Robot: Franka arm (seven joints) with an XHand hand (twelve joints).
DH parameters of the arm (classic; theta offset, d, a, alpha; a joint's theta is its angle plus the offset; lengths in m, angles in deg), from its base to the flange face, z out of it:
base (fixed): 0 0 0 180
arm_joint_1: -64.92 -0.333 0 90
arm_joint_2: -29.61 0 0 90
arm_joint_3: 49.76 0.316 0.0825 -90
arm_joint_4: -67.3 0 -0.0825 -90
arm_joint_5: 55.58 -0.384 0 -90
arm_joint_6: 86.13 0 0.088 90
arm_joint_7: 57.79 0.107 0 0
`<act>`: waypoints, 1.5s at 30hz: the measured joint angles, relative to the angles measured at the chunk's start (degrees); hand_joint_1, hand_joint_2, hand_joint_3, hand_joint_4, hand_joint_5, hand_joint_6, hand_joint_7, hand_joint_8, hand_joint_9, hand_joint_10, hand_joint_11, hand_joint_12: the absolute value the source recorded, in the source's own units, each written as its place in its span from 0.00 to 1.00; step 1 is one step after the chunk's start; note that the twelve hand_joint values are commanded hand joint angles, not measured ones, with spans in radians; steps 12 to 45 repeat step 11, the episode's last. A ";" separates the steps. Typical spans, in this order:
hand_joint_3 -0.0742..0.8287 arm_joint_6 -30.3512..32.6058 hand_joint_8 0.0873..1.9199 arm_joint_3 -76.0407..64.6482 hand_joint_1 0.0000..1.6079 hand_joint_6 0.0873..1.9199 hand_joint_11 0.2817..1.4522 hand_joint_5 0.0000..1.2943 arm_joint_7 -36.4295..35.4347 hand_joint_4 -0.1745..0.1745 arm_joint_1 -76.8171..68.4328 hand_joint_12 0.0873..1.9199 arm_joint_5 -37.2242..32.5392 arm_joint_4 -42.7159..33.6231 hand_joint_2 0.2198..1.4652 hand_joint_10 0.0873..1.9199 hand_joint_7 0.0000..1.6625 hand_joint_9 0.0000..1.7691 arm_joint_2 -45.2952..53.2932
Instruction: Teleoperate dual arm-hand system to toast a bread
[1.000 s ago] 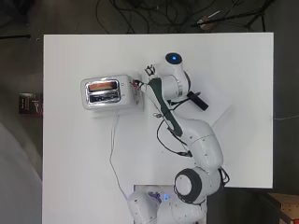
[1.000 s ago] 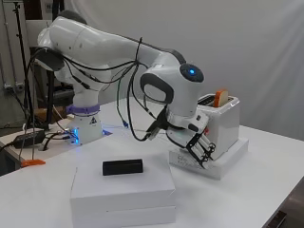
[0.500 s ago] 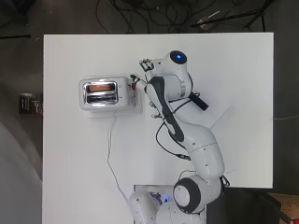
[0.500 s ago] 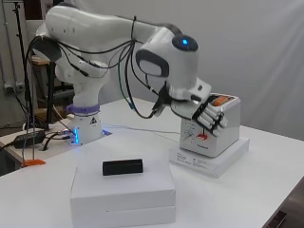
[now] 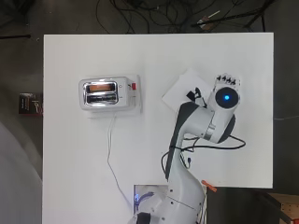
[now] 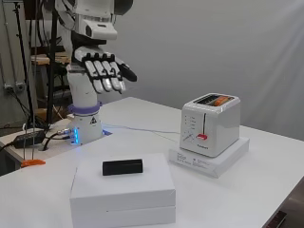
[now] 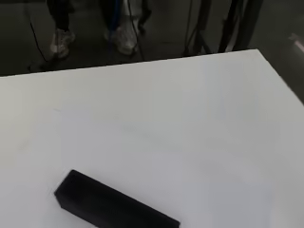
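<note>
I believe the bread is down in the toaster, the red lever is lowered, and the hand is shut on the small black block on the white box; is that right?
Not quite. The hand is open and empty, raised well above the black block, which lies untouched on the white box, as the side view shows. The rest holds: the bread sits low in the toaster and the red lever is down.

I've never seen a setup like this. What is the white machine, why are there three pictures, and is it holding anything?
It is one robot arm bolted to a white table, ending in a black and white hand, steered by a person. One picture looks straight down, one looks across from the side, one comes from a camera at the wrist. On the table stands a white toaster with bread in a slot, and a white box carrying a small black block. The hand hangs open above the box, holding nothing.
</note>
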 joint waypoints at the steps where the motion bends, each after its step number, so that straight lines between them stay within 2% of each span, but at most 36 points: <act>1: 0.09 0.30 0.00 1.66 0.00 0.00 0.05 0.34 -0.78 0.48 0.11 0.00 -0.86 0.89 0.71 0.00 0.14 0.14 -1.04; 6: 0.08 1.28 0.00 16.23 0.01 0.00 0.03 0.38 -3.78 0.56 -0.04 0.00 -4.58 4.24 0.70 0.00 0.14 0.11 -4.22; 11: 0.08 1.45 0.00 26.98 0.00 0.00 0.02 0.36 -4.46 0.59 1.31 0.00 -7.72 7.87 0.69 0.00 0.12 0.10 -7.23; 45: 0.08 1.45 0.00 26.98 0.00 0.00 0.02 0.36 -4.46 0.59 1.31 0.00 -7.72 7.87 0.69 0.00 0.12 0.10 -7.23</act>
